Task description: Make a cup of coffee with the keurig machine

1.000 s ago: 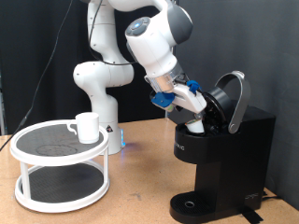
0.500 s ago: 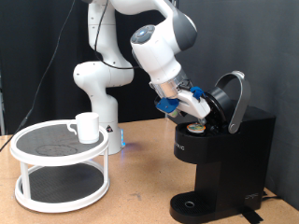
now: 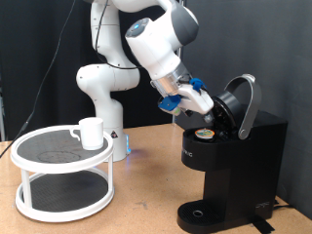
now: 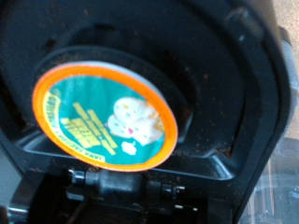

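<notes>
Hovering at upper centre of the exterior view: gripper (image 3: 206,105), angled down toward the open top of the keurig machine (image 3: 234,166) and close above its pod chamber. Finger spread cannot be told; nothing seen between the fingers in either view.

Keurig machine: standing at the right of the exterior view on the wooden table (image 3: 136,200), hinged lid (image 3: 241,102) raised and tilted back. Round drip tray (image 3: 200,213) at the base, lower right of centre.

Pod (image 3: 205,136): seated in the chamber under the raised lid, just below the gripper. In the wrist view, pod (image 4: 105,115) fills the left-centre of the frame, with orange rim and green printed foil top, sitting inside the black holder (image 4: 215,103).

Cup (image 3: 91,132): upright on the upper tier of the white two-tier round stand (image 3: 63,177) at the left of the exterior view, well apart from the machine.
</notes>
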